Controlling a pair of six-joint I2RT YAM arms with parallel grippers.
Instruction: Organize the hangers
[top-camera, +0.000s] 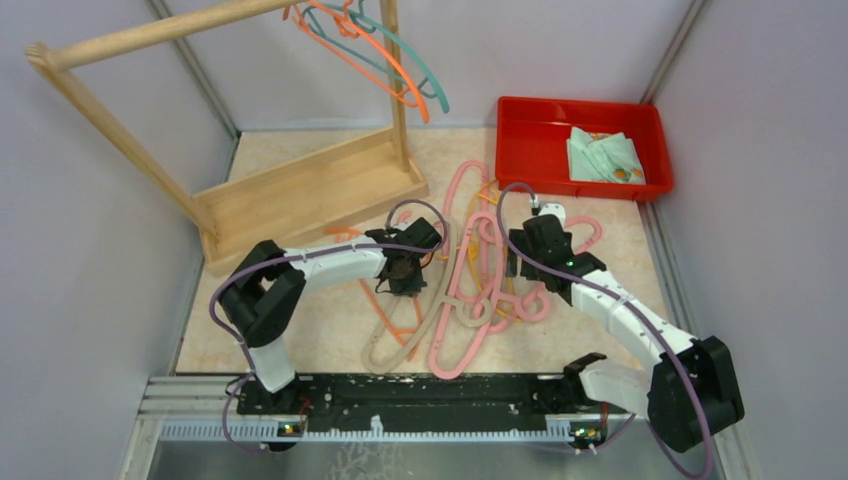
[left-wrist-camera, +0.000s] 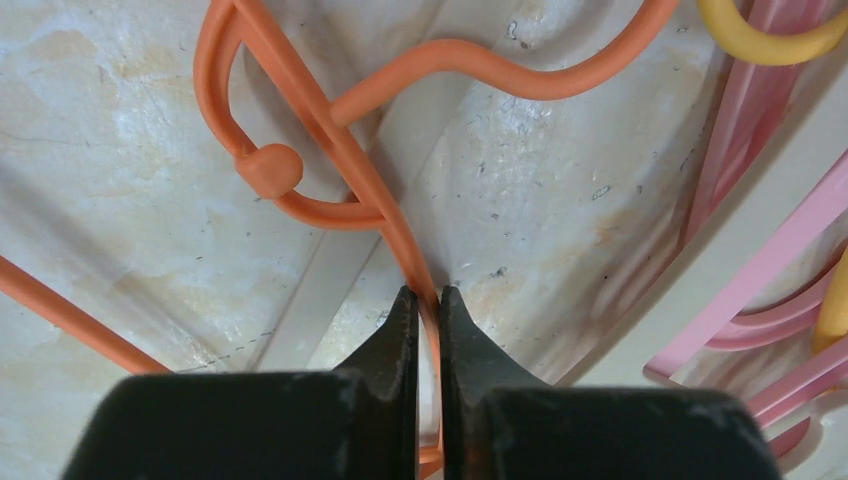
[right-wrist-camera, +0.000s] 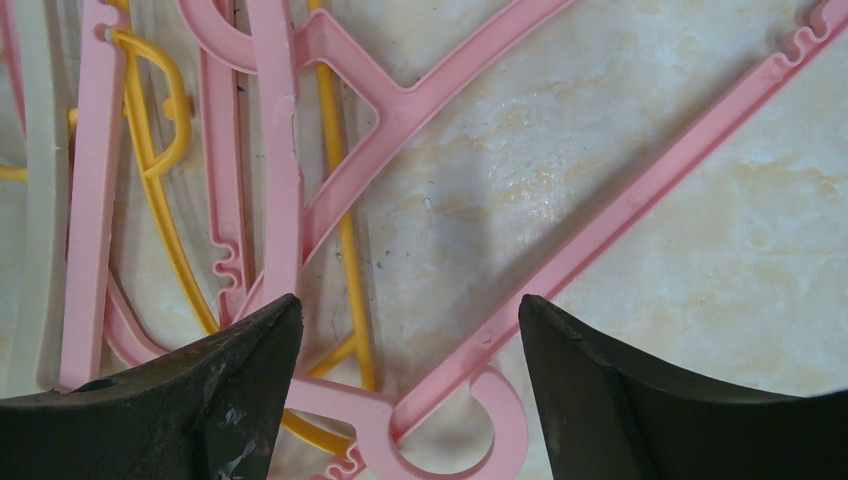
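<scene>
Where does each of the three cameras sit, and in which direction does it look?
Top external: above and behind the robot, looking down on the table; left arm, right arm show.
Left wrist: on the left arm, looking down; left gripper shut on an orange hanger.
Right wrist: on the right arm, looking down at pink hangers; right gripper open.
Shared: top and right wrist both show the pink hangers.

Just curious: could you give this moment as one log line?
left pincer: shut on orange hanger | right pincer: open above pink hangers | rack: teal hanger hanging
</scene>
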